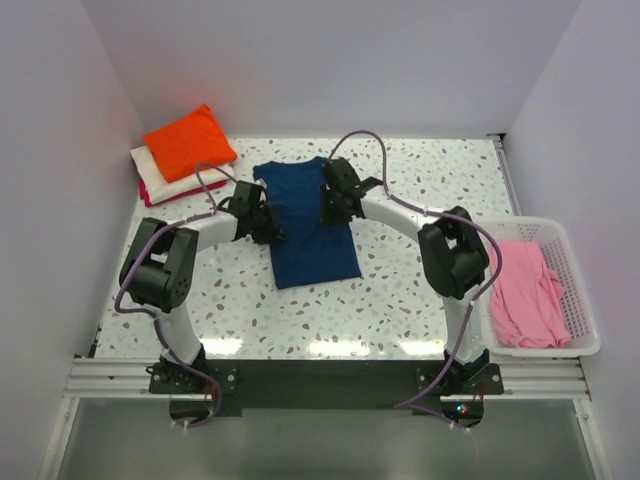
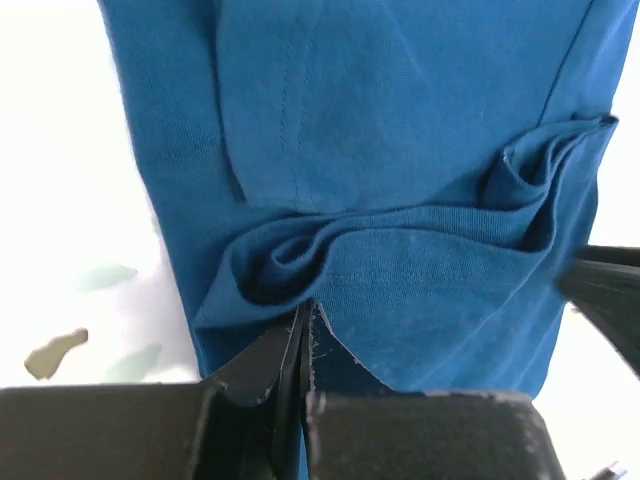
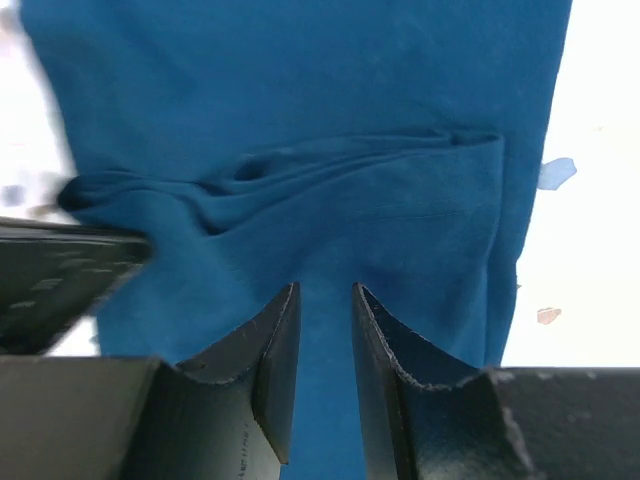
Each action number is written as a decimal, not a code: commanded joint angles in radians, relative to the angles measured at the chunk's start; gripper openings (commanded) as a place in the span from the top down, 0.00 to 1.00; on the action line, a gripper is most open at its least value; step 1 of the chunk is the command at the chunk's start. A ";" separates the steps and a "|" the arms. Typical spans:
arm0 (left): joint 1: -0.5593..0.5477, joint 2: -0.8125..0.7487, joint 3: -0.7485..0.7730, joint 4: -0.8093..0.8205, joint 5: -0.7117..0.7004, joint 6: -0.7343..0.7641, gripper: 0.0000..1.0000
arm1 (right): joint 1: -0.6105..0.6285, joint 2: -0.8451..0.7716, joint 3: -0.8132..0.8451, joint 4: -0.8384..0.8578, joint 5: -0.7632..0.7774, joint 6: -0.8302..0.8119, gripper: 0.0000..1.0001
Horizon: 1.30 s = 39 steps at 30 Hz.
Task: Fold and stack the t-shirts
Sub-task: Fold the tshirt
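A: Table (image 1: 420,300) layout?
B: Navy tee (image 1: 312,240) lies flat mid-table, long axis far edge to near edge, sleeve end far. Folded pile (image 1: 160,183) at far-left corner, orange tee (image 1: 190,140) on top. Basket (image 1: 545,351) w/ pink tee (image 1: 525,290) at right edge.
A: Arms?
B: One per long side. Left gripper (image 2: 303,330) at tee's left edge, jaws closed, pinching a raised fold. Right gripper (image 3: 325,310) over right side, jaws partway apart, cloth beneath, nothing held afaict.
A: Next?
B: Prob right pinches too, then left lets go and both move out to the tee's side edges.
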 commanded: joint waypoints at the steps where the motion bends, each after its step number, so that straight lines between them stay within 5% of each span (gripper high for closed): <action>1: 0.042 0.038 0.026 0.044 -0.054 -0.019 0.98 | -0.013 0.049 -0.008 -0.042 0.048 0.004 0.69; 20: 0.089 -0.073 -0.059 0.047 -0.030 -0.013 0.90 | -0.057 -0.063 -0.212 -0.053 0.090 0.030 0.70; 29: 0.062 -0.157 -0.014 0.107 0.109 0.015 0.77 | -0.054 -0.147 -0.154 -0.047 0.057 0.011 0.69; 39: -0.073 0.056 0.176 0.154 0.099 0.013 0.78 | -0.054 0.003 0.027 0.030 0.056 -0.036 0.66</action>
